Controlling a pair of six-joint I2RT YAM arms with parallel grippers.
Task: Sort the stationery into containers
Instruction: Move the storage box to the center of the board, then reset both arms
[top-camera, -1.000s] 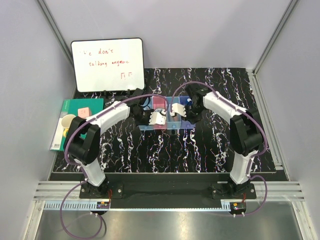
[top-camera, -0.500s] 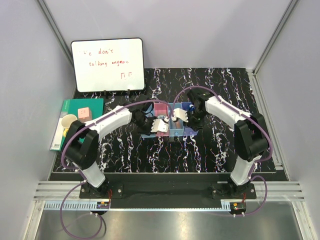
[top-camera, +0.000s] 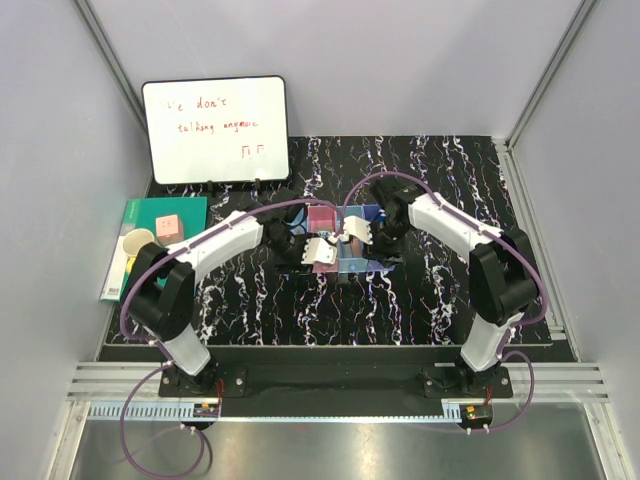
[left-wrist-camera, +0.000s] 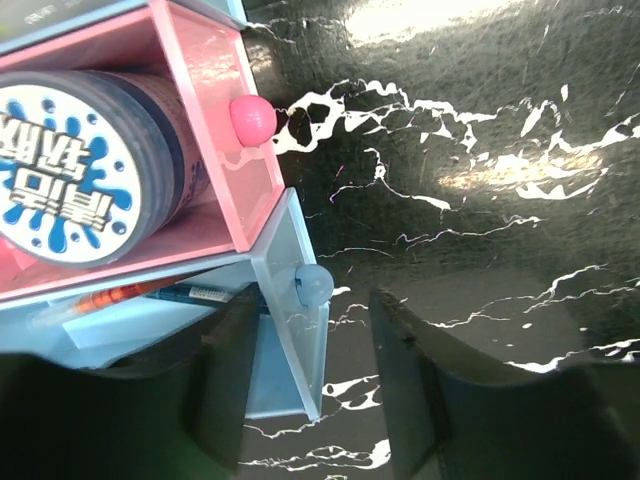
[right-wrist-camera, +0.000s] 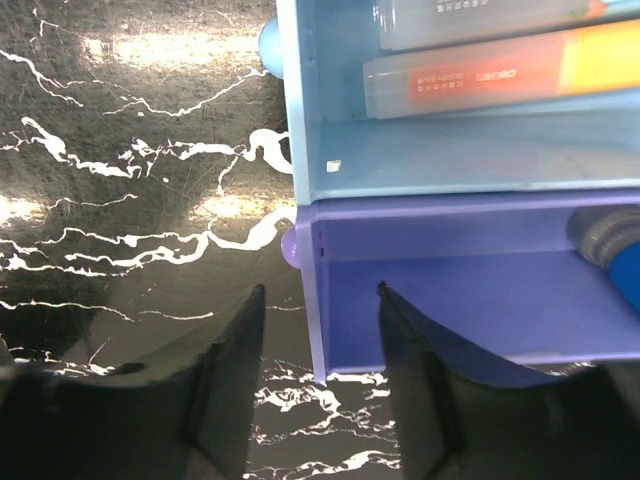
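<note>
**Both end effectors astride the containers' (top-camera: 322, 214) knobbed wall, stationery inside**

Your left end effector (left-wrist-camera: 314, 338) gapes over the light blue bin (left-wrist-camera: 290, 370) wall, and your right end effector (right-wrist-camera: 320, 312) gapes over the purple bin (right-wrist-camera: 450, 290) wall; neither is pinching. The round labelled tub fills the pink bin (left-wrist-camera: 215, 90), with pens (left-wrist-camera: 130, 293) beside it and the blue-capped cylinder (right-wrist-camera: 610, 235) in the purple bin. If you are shifting the row, close both squarely together and keep it level on the bench (left-wrist-camera: 480, 120).
</note>
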